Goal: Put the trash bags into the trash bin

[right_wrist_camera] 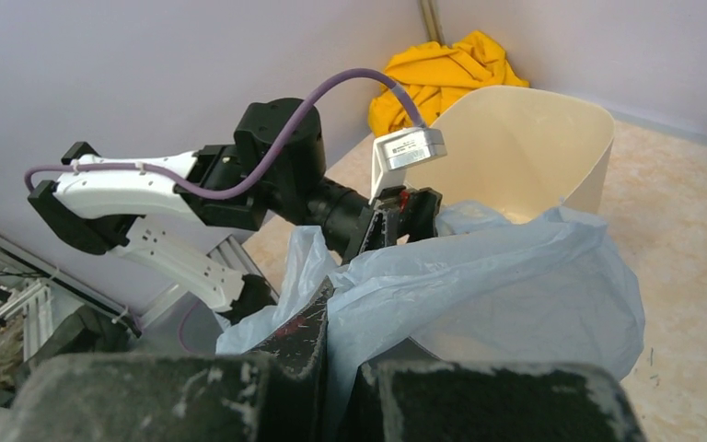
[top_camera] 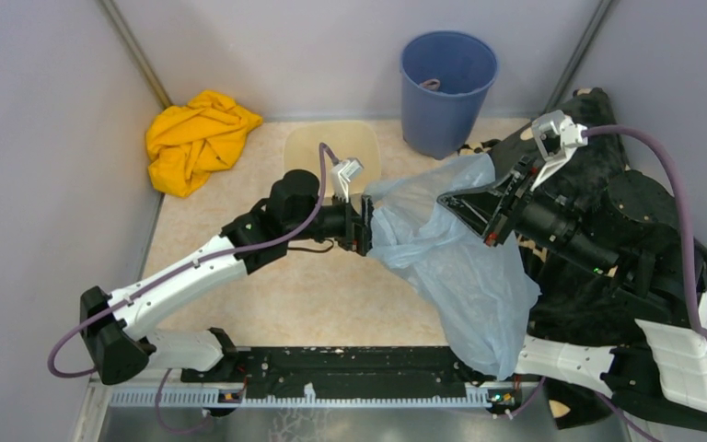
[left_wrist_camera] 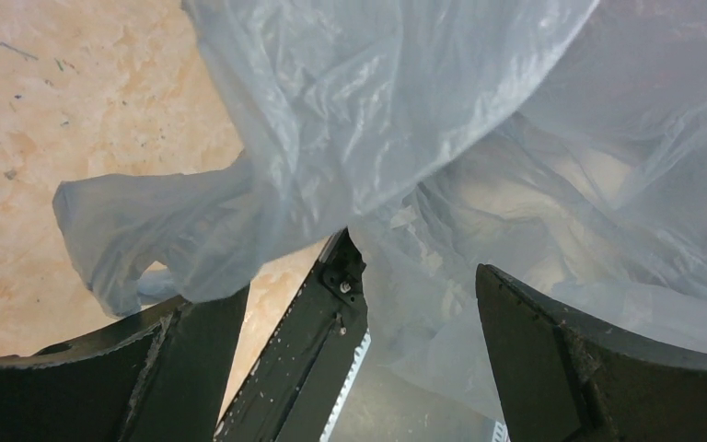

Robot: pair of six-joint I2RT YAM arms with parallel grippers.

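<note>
— Which way did the trash bag [top_camera: 460,276] run?

— From above, its long axis lay on a diagonal. It ran from the middle of the counter [top_camera: 239,304], just beside the trash bin's [top_camera: 318,147] near rim, down to the near right edge. I could not tell which end was its mouth.

— How did it look?

— It was thin, pale blue and translucent, creased all over and hanging slack in loose folds.

— Where was it held?

— The right hand [top_camera: 451,201] was clenched on its upper part and kept it off the counter. The left hand [top_camera: 365,226] was released, with its fingers spread wide and the film hanging just in front of them, ungripped.

— And the count?

— There was one bag and one cream bin, standing upright at the far side. There was also one blue bucket [top_camera: 448,87] to the bin's right, one yellow cloth [top_camera: 198,138] crumpled in the far left corner, and two hands.
</note>
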